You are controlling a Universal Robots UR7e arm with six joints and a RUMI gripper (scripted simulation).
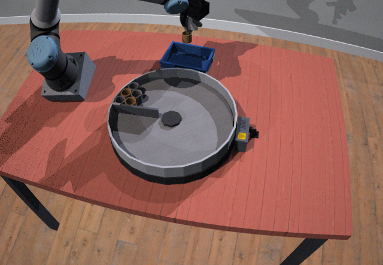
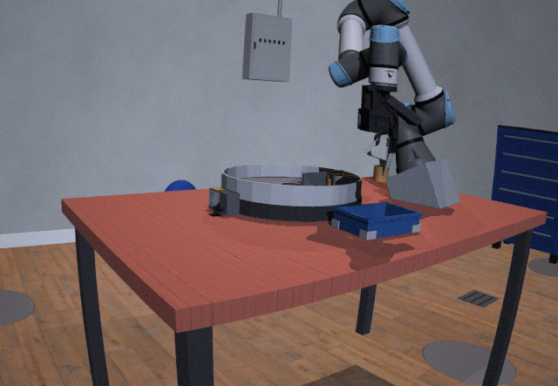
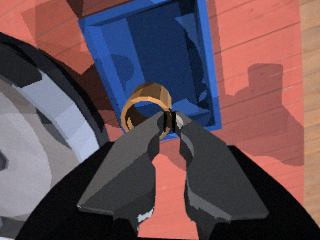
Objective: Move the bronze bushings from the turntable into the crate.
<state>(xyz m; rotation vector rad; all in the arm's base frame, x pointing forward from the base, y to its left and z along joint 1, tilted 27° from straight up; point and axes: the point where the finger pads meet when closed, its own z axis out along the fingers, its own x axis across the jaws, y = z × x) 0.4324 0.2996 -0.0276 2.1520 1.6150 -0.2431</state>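
Note:
My gripper [image 1: 187, 32] [image 2: 383, 164] [image 3: 169, 113] is shut on the wall of a bronze bushing [image 1: 187, 37] [image 2: 379, 174] [image 3: 151, 92]. It holds the bushing high above the blue crate [image 1: 182, 66] [image 2: 391, 228] [image 3: 212, 65]; in the wrist view the bushing overlaps the crate's near left corner. No bushing shows in the visible part of the crate. On the turntable [image 1: 173, 171] [image 2: 293, 195], two bronze bushings [image 1: 125, 92] [image 1: 131, 103] stand upright, clustered with three steel bushings [image 1: 133, 85] [image 1: 137, 94] [image 1: 119, 99].
A grey divider [image 1: 139, 110] runs inward from the turntable's wall beside the cluster. The round hub [image 1: 171, 118] is at the turntable's middle. A grey box [image 1: 242, 143] [image 2: 232, 202] sits against the turntable's outer wall. The crate stands close beside the turntable's rim.

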